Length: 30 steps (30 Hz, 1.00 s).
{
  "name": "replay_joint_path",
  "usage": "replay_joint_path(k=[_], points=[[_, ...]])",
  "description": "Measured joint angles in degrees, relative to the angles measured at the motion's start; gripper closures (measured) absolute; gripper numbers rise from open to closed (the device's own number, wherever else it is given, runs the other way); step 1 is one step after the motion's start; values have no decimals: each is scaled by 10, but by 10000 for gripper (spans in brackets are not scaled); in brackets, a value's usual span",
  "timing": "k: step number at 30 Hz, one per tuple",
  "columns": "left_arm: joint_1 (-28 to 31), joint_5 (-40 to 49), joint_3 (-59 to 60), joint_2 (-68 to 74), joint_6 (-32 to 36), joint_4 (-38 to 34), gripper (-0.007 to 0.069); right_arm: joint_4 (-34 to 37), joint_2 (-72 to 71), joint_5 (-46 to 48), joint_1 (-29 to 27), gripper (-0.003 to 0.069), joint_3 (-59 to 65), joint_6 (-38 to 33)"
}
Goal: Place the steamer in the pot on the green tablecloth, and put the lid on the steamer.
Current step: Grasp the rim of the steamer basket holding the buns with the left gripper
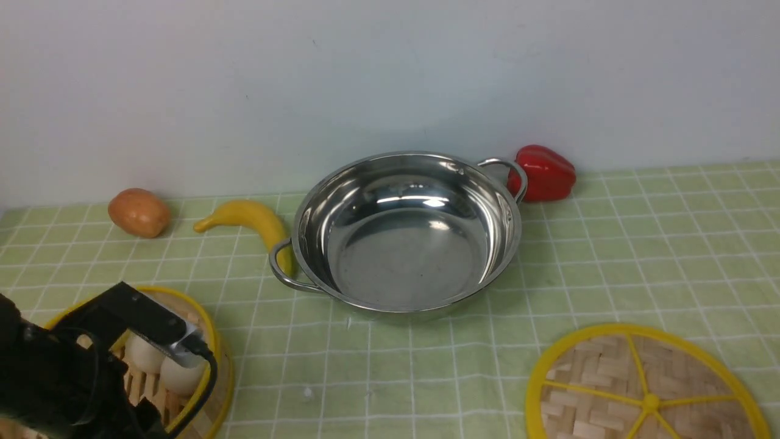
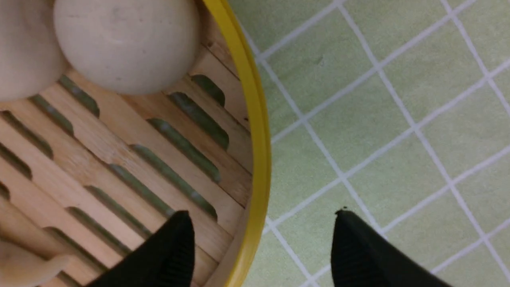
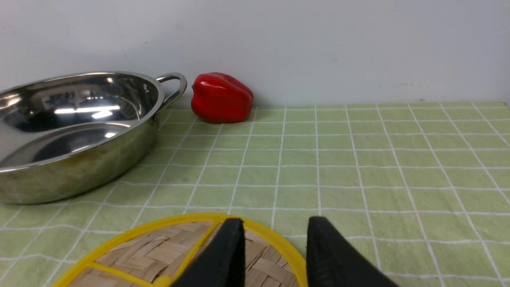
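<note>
Steamer rim (image 2: 261, 159) apparently between left jaws

**Pot empty, steamer and lid outside it**

I see the shiny pot (image 1: 405, 235) upright on the green tablecloth (image 1: 640, 256). The steamer (image 2: 259, 139), pale buns on its slats, sits nearer me, left of the pot. The lid (image 1: 646, 390) lies flat, knob up, nearer me on the pot's right.

Markings, lettering, brands, numbers, signs: none is showing legibly in any view. The pot (image 1: 405, 244), the steamer (image 2: 259, 131) and the lid (image 1: 609, 372) are presenting plain surfaces. The green tablecloth (image 1: 609, 256) is carrying only its white grid of squares.
</note>
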Motion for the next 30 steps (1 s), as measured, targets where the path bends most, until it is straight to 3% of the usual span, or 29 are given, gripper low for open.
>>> replay_joint_path(k=[14,19,23,26,30], points=[[0,-42,0,96,19,-2,200,0,0,0,0,419,0,0],[0,-46,0,108,8,-2,310,0,0,0,0,419,0,0],[-2,-44,0,110,-15,0,544,0,0,0,0,419,0,0],[-2,-57,-5,110,-32,5,595,0,0,0,0,419,0,0],[-2,-17,-31,108,-70,30,596,0,0,0,0,419,0,0]])
